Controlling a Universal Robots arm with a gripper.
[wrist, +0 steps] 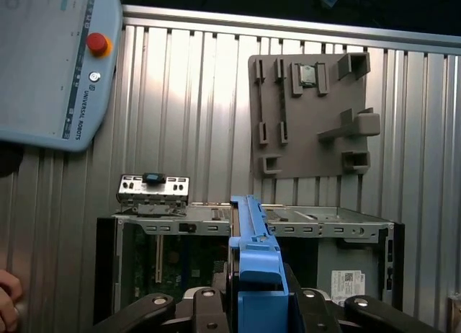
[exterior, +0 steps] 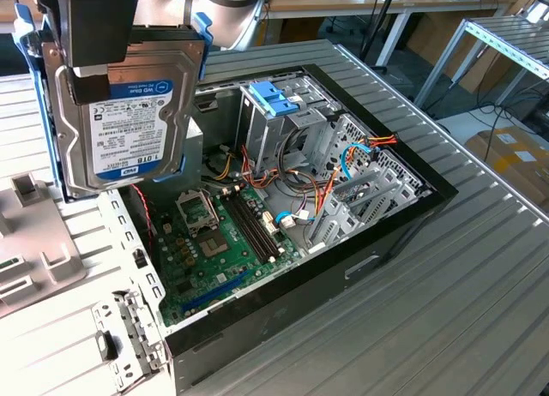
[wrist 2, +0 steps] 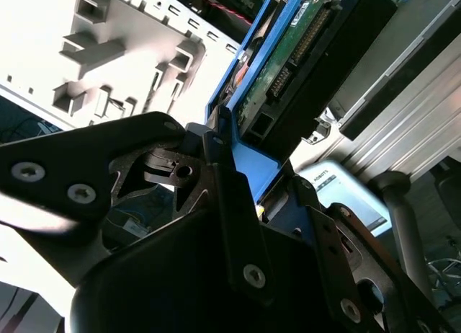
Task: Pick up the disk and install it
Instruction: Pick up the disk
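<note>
**A:** What lies farthest toward the exterior view's left?

**B:** A pale grey plastic fixture plate with raised brackets (exterior: pixel 34 250), flat on the ribbed silver metal table (exterior: pixel 446 319). Just to its right, higher up, is the disk (exterior: pixel 129 113), a flat dark grey metal hard drive framed by light-blue plastic carrier rails.

**A:** Is it resting on anything?

**B:** No, it hangs in the air, clear of the table. It stands on edge with its white label toward the exterior camera, and in that view it overlaps the left wall of the computer case.

**A:** And the gripper?

**B:** The black gripper (exterior: pixel 90 75) holds it from above, closed tight on it. In the second wrist view the dark fingers (wrist 2: pixel 230 196) press the blue carrier from both sides. The drive's green circuit board and connector end show beyond them.

**A:** What comes next, moving right?

**B:** The open black tower computer case (exterior: pixel 292 306), lying on its side. A green motherboard (exterior: pixel 214 250) covers its floor. Further right stands a tall silver metal drive cage (exterior: pixel 257 139) topped by a light-blue plastic bracket (exterior: pixel 274 100), then a tangle of orange and red cables (exterior: pixel 343 169). At the far right, off the table, sits a brown cardboard box (exterior: pixel 515 160).

**A:** Does the first wrist view add anything?

**B:** It shows a light grey teach pendant with a round red button (wrist: pixel 50 73), and a person's hand (wrist: pixel 7 300) at the picture's edge. It also looks along the carrier's blue edge to the case below and the fixture plate beyond it.
</note>
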